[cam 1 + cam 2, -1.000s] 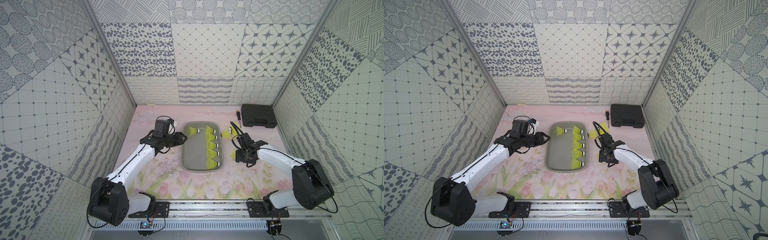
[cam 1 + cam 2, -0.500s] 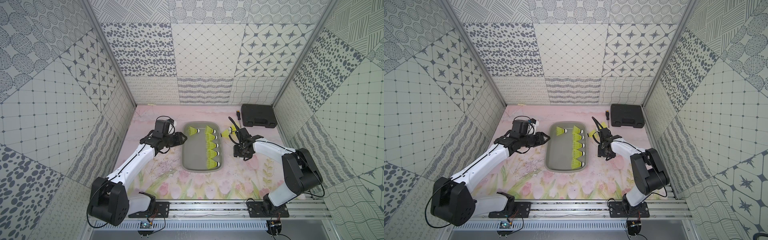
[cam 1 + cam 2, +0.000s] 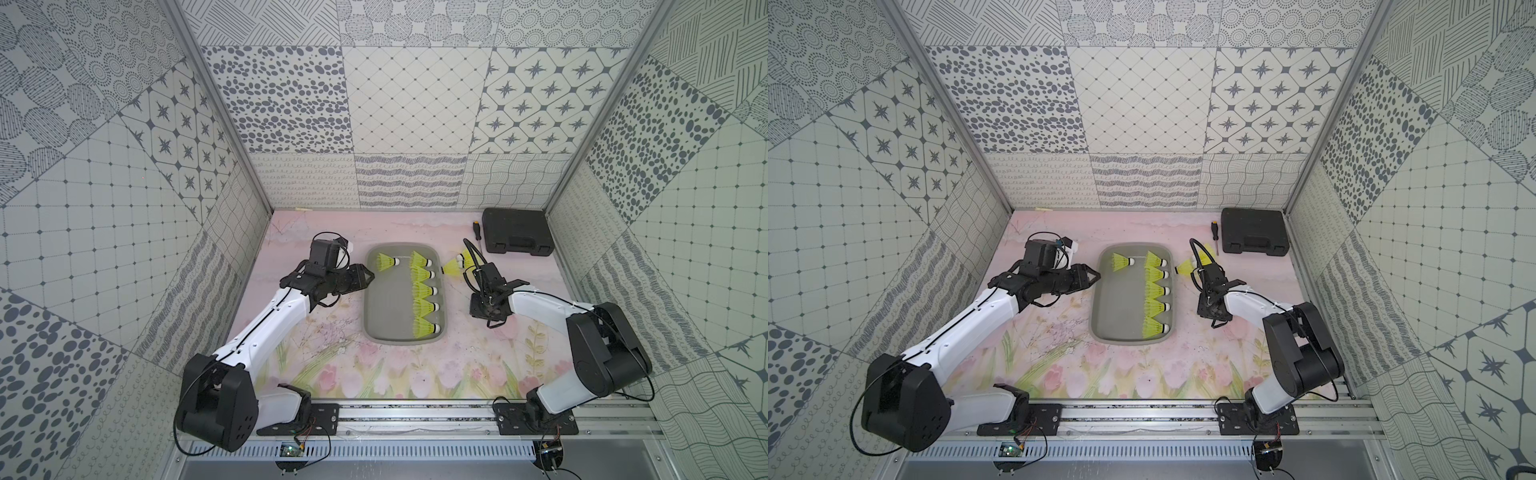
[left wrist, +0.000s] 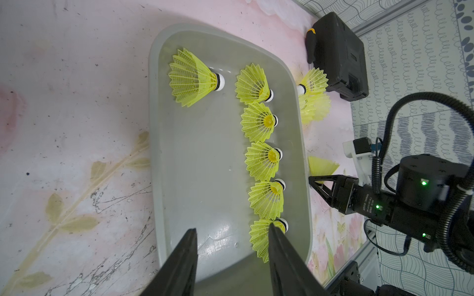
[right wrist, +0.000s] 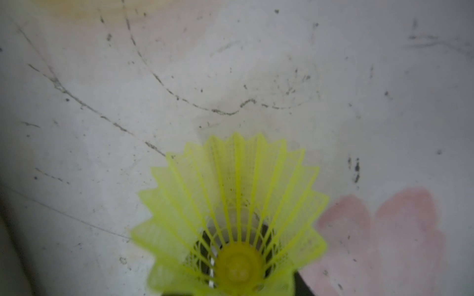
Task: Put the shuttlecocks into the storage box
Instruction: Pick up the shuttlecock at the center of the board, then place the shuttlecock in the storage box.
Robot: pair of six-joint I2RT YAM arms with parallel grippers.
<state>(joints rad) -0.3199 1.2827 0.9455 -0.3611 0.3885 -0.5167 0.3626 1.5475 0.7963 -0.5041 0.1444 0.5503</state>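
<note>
Right wrist view: 1 shuttlecock (image 5: pixel 230 205) is clamped by the right gripper (image 4: pixel 316 180) just beside the storage box (image 4: pixel 154 128), where 6 are laid. The left gripper (image 4: pixel 232 230) is seen apart, empty. The light mesh skirt is judged crushable; the firmer cork end is preferred.

We see the right arm (image 3: pixel 540 303) reached a bit farther back, elbow (image 3: pixel 602 353) swung in toward the storage box (image 3: pixel 390 307). The right hand (image 4: pixel 316 180) went from spread to closed. Its fingers now pinch the nose of a loose shuttlecock (image 5: pixel 236 205) on the surface (image 5: pixel 102 89) beside the box.
</note>
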